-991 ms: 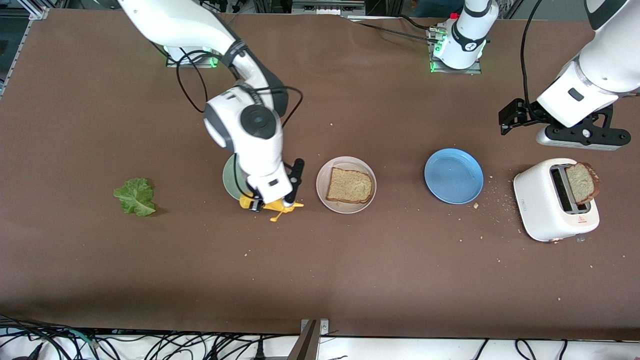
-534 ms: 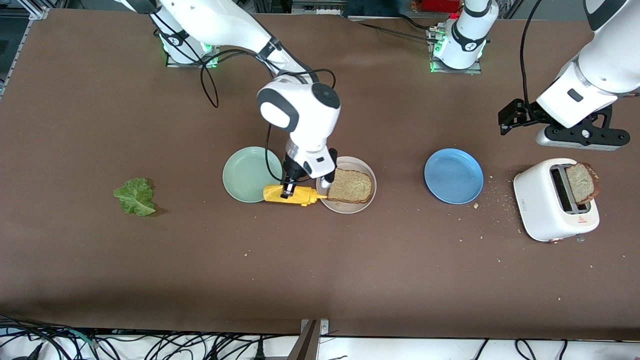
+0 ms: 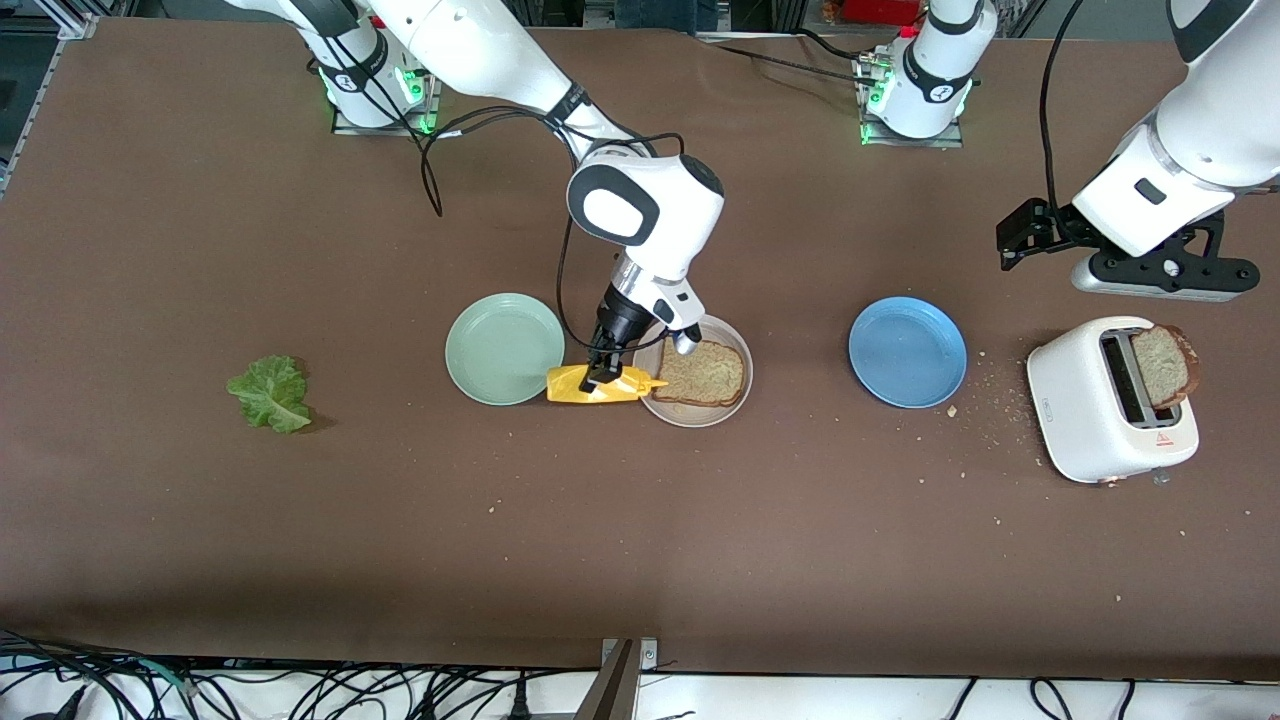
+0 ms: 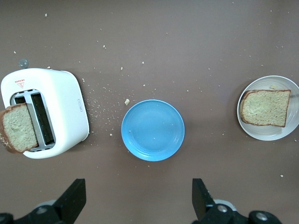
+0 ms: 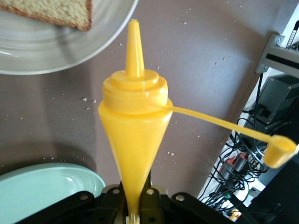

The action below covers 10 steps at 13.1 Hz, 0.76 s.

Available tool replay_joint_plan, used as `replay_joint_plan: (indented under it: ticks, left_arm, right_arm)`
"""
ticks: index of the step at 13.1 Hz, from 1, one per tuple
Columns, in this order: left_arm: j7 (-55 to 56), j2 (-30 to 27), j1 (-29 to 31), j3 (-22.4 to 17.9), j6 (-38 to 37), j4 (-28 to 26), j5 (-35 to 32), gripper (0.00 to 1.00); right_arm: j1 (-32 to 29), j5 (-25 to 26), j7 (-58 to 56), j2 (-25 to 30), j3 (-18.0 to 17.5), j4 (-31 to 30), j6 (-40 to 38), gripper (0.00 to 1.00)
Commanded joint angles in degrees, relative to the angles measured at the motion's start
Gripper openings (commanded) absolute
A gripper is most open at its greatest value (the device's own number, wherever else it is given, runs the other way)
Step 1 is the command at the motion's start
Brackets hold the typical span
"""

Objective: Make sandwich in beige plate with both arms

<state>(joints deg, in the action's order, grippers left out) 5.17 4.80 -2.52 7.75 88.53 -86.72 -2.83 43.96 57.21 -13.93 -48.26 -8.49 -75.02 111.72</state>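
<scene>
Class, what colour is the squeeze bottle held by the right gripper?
Yellow: the squeeze bottle, nozzle, cap and all; the right wrist view shows it best.

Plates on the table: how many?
3. Mint-green plate toward the right arm's end, beige plate with toast in the middle, blue plate beside the toaster. None appear hidden.

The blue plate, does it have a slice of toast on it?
No, the blue plate holds nothing; one toast lies on the beige plate, another stands in the toaster.
</scene>
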Motion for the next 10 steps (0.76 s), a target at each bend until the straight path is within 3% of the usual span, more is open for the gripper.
replay_joint_plan:
  ticks: [1, 4, 6, 10]
  left_arm:
    - [0.36, -0.94, -0.46, -0.28, 0.42, -0.91, -0.25, 1.00]
    - [-0.16, -0.59, -0.38, -0.19, 0.42, -0.73, 0.01, 1.00]
    - [-0.16, -0.58, -0.38, -0.28, 0.42, -0.73, 0.19, 1.00]
    - [-0.16, -0.58, -0.38, -0.28, 0.42, -0.64, 0.19, 1.00]
  right_arm:
    - [1.92, 3.09, 0.40, -2.54, 0.76, 2.16, -0.71, 0.00]
    - [2.10, 3.09, -0.22, -2.63, 0.67, 2.25, -0.45, 0.00]
    - [1.92, 0.65, -2.14, -2.63, 0.41, 5.48, -0.79, 0.00]
    - [-3.94, -18.13, -11.88, 0.08, 0.76, 10.50, -0.80, 0.00]
